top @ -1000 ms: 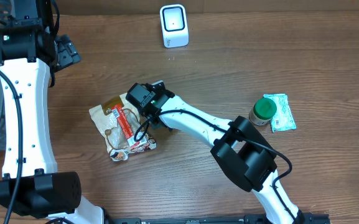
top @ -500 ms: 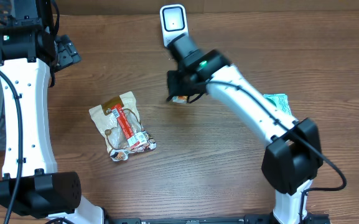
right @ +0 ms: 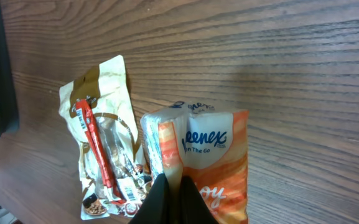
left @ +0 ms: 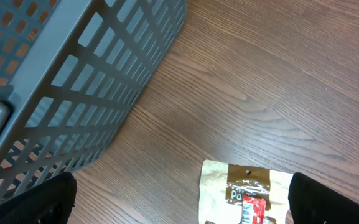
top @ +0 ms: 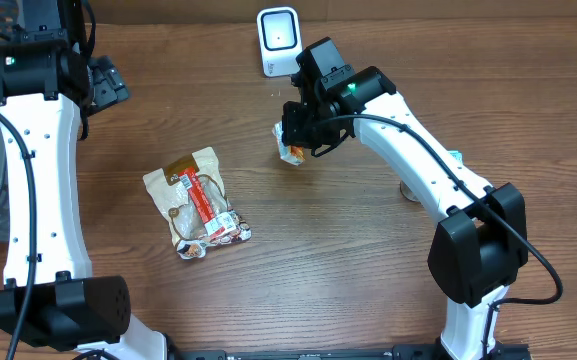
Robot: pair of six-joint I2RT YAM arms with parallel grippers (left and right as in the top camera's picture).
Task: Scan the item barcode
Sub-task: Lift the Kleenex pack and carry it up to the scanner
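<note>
My right gripper (top: pixel 302 132) is shut on an orange and white Kleenex tissue pack (top: pixel 290 152), pinching a fold of its wrapper (right: pixel 210 155) between the black fingers (right: pixel 157 199). The pack hangs above the table, a short way in front of the white barcode scanner (top: pixel 279 40) at the back. I can see no barcode on the pack from here. My left gripper (top: pixel 104 84) stands open at the far left, its fingertips (left: pixel 50 200) wide apart with nothing between them.
A beige snack bag with a red stick packet (top: pixel 196 200) lies flat left of centre, also under the left wrist (left: pixel 246 193) and below the held pack (right: pixel 101 149). A grey slatted basket (left: pixel 73 81) sits at the left edge. A green packet (top: pixel 456 158) peeks out behind the right arm.
The right arm has swung from over the snack bag up and to the right, carrying the tissue pack toward the scanner. The left arm has not moved.
</note>
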